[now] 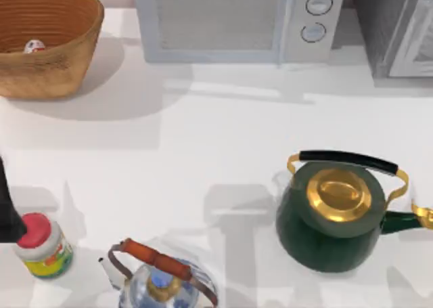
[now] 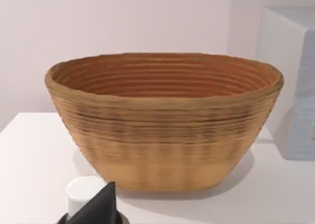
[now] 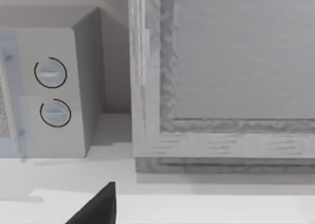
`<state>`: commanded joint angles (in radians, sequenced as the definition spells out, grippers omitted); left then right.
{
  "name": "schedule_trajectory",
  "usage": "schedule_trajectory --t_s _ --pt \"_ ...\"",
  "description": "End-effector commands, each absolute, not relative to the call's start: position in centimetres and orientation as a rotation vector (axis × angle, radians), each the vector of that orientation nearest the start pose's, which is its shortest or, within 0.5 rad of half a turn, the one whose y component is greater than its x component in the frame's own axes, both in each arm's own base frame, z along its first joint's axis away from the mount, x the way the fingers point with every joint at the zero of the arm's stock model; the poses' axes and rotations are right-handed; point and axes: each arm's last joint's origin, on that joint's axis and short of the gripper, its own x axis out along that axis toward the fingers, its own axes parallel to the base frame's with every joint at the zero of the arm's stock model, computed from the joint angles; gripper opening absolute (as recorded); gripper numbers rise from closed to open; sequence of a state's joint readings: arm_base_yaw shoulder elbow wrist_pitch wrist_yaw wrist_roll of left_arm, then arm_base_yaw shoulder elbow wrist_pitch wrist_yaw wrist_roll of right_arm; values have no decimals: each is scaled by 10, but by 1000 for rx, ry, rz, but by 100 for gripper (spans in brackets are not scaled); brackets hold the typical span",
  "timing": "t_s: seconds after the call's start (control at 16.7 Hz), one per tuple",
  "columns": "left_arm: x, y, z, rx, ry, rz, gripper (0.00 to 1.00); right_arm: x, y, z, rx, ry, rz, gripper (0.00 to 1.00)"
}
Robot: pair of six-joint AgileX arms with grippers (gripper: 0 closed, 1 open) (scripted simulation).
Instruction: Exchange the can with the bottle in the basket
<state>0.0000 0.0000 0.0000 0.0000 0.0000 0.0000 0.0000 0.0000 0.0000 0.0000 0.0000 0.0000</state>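
Observation:
The orange-brown wicker basket (image 1: 47,61) stands at the table's far left corner. In the left wrist view the basket (image 2: 162,130) rises straight ahead. The tiny white can (image 1: 34,47) with red markings lies inside it against the wall. The bottle's white cap (image 2: 82,193) shows close beside my left gripper (image 2: 101,209), with a sliver of dark body below it; whether it is held is unclear. A dark part of my left arm (image 1: 7,210) pokes in at the table's left edge. My right gripper (image 3: 98,209) hovers parked, facing the appliances at the back right.
A red-capped jar (image 1: 42,246) stands right beside the left arm. A blue-and-white kettle with an orange handle (image 1: 159,281) sits at the front, a green and gold kettle (image 1: 338,213) at the right. A microwave (image 1: 237,24) and a grey cabinet (image 1: 399,30) line the back.

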Motion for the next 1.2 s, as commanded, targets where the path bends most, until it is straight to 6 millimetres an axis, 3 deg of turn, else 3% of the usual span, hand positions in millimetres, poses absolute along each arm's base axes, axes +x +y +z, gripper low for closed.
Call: schedule_trajectory --t_s 0.18,0.36,0.54,0.72,0.84,0.96,1.08,1.2 --pt "106 -1 162 0 3 0 100 106 -1 160 0 0 0 100" --pt "107 -1 181 -1 42 -1 100 106 -1 160 0 0 0 100" --pt "115 -1 218 -10 140 -12 100 106 -1 160 0 0 0 100" --pt "142 -2 266 -26 306 -32 100 106 -1 160 0 0 0 100" --pt "177 -2 294 -40 457 -45 100 106 -1 160 0 0 0 100" --pt "226 -3 312 -54 628 -55 100 106 -1 160 0 0 0 100" --pt "286 -3 315 -68 804 -60 100 106 -1 160 0 0 0 100" --pt "349 -1 299 -80 977 -61 100 106 -1 160 0 0 0 100"
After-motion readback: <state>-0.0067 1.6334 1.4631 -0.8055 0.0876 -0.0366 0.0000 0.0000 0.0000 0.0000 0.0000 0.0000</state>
